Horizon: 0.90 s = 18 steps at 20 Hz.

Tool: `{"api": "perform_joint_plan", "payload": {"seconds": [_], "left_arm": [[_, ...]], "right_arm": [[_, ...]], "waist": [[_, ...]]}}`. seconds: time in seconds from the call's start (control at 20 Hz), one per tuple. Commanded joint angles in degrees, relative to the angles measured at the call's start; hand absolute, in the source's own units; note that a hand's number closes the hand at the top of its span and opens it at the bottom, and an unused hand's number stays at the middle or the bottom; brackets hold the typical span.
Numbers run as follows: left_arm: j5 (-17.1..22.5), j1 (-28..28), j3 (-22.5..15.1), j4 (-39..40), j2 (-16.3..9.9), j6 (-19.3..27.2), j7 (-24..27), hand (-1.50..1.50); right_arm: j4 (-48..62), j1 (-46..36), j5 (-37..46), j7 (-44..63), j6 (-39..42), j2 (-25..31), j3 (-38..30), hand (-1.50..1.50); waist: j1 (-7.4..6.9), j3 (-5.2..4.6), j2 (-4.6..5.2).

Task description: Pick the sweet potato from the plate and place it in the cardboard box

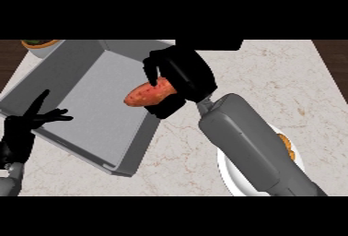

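Fingers (155,69) and thumb of the right hand (183,76) curl round the sweet potato (146,94), holding it over the box's (88,99) right wall. Reddish-orange, tapered, it juts left. Left hand (24,131) rests open, fingers spread, at the table's (272,83) left edge. Plate (231,177) lies near the front edge.

A pale marbled counter (285,87) with dark wood floor (336,60) showing beyond its edges

Most of the plate (231,177) is hidden by the right forearm (248,143). The sweet potato (146,93) is partly covered by the right hand (182,73).
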<state>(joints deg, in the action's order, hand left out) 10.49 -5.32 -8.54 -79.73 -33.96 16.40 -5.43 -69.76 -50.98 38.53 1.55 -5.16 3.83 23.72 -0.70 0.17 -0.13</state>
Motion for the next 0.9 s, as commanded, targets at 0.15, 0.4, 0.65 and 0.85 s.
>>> {"api": "perform_joint_plan", "payload": {"seconds": [0.15, 0.4, 0.65, 0.85], "left_arm": [[-5.7, -3.9, -0.6, 4.0, -0.5, 1.7, 0.4, 0.00], [-7.4, -3.4, -2.4, 0.7, 0.3, 2.4, -0.8, 0.00], [-7.7, -5.4, -2.3, 4.3, 1.0, 0.8, 0.9, 0.00], [-6.1, -5.8, -1.6, 3.4, 0.6, -1.0, 0.7, 0.00]], "right_arm": [[9.2, -13.7, -10.1, 9.3, -5.7, -3.7, 2.9, 1.50], [17.1, -20.9, -20.5, 12.3, -7.4, -3.8, 4.3, 1.50], [25.5, -25.2, -27.0, 10.1, -11.0, -3.8, 7.8, 1.50], [29.6, -26.7, -30.4, 9.7, -14.4, -3.8, 12.4, 1.50]], "waist": [[-1.86, -0.25, 0.72], [-3.81, -0.25, 0.94], [-4.92, -0.37, 1.60], [-6.98, -0.43, 1.94]]}}
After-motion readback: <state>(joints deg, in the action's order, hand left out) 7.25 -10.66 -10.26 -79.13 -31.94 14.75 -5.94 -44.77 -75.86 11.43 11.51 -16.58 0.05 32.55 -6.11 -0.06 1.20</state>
